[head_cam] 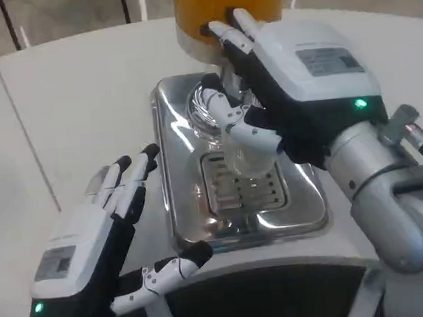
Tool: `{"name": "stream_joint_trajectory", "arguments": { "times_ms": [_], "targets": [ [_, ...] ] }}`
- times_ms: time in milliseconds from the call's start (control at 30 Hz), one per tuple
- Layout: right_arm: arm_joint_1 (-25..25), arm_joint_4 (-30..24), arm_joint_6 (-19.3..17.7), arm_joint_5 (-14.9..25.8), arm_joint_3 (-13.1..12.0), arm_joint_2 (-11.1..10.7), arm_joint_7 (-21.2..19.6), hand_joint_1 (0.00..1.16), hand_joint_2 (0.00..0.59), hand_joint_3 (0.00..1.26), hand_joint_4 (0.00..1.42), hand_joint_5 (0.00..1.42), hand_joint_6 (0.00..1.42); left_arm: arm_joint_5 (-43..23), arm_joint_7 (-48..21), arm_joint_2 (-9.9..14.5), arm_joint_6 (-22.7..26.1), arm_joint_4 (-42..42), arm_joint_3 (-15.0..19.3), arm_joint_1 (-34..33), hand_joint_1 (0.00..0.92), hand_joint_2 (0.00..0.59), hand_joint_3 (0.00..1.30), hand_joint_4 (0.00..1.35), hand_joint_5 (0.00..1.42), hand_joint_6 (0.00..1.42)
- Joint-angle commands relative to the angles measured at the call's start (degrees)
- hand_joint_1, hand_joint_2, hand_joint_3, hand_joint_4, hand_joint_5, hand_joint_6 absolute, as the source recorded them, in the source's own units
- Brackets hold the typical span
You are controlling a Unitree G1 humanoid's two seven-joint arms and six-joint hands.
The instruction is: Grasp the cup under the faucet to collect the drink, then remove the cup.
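Head view.

Item: cup, clear, upright on the slotted grate of the drip tray, below the orange tank of the drink dispenser. The faucet itself is hidden behind the hand.

Item: right hand, reaching in from the right edge, fingers open at the faucet above the cup and not clamped on it; its upper fingers lie against the tank's lower rim.

Item: left hand, at lower left, fingers spread apart and holding nothing. Its thumb is at the tray's front left corner; whether it touches cannot be told.

Edges and room: the tray's raised chrome rim encloses the cup on all sides. Open worktop lies to the left of the tray, between it and the left hand.

Surface: white worktop with a seam running across its left part; curved far edge.

Room: grey floor and dark thin legs beyond the far edge.
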Motion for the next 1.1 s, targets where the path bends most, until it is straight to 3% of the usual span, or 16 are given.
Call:
{"name": "stream_joint_trajectory", "arguments": {
  "times_ms": [33, 233, 433, 767, 900, 1100],
  "targets": [
    [0.12, -0.2, -1.45, 0.74, 0.57, 0.67, 3.05, 0.0, 0.571, 0.1, 0.02, 0.08, 0.14, 0.26, 0.33, -0.21, -0.64, 0.47, -0.26, 0.44, 0.006, 0.099, 0.0, 0.0, 0.0, 0.0],
    [1.27, -1.43, -2.1, 1.38, 0.54, 1.01, 5.21, 0.0, 0.572, 0.1, 0.02, 0.08, 0.15, 0.3, 0.47, -0.03, -0.6, 0.61, 0.04, 0.41, 0.008, 0.101, 0.0, 0.0, 0.0, 0.0],
    [0.76, 0.28, -2.78, 1.01, 1.37, 2.05, 4.07, 0.0, 0.578, 0.1, 0.02, 0.08, 0.16, 0.3, 0.48, 0.05, -0.63, 0.67, 0.17, 0.49, 0.008, 0.101, 0.0, 0.0, 0.0, 0.0],
    [-0.02, 2.52, -3.88, 1.9, 0.4, 1.87, 3.74, 0.0, 0.586, 0.1, 0.02, 0.08, 0.16, -0.35, -0.3, 0.17, -1.2, 1.78, -0.19, -0.28, 0.017, 0.087, 0.0, 0.0, 0.0, 0.0],
    [0.46, 1.95, -4.05, 1.45, 1.05, 2.39, 3.74, 0.0, 0.586, 0.1, 0.02, 0.08, 0.16, -1.09, -0.38, -0.82, -0.69, 4.1, -0.63, -2.18, 0.113, 0.077, 0.0, 0.0, 0.0, 0.0],
    [-0.29, 2.06, -3.79, 1.38, 0.63, 2.57, 4.07, 0.0, 0.586, 0.1, 0.02, 0.08, 0.16, -2.26, 0.53, -1.78, -2.64, 9.0, -1.8, -6.04, 0.129, 0.074, 0.0, 0.0, 0.0, 0.0]
  ]
}}
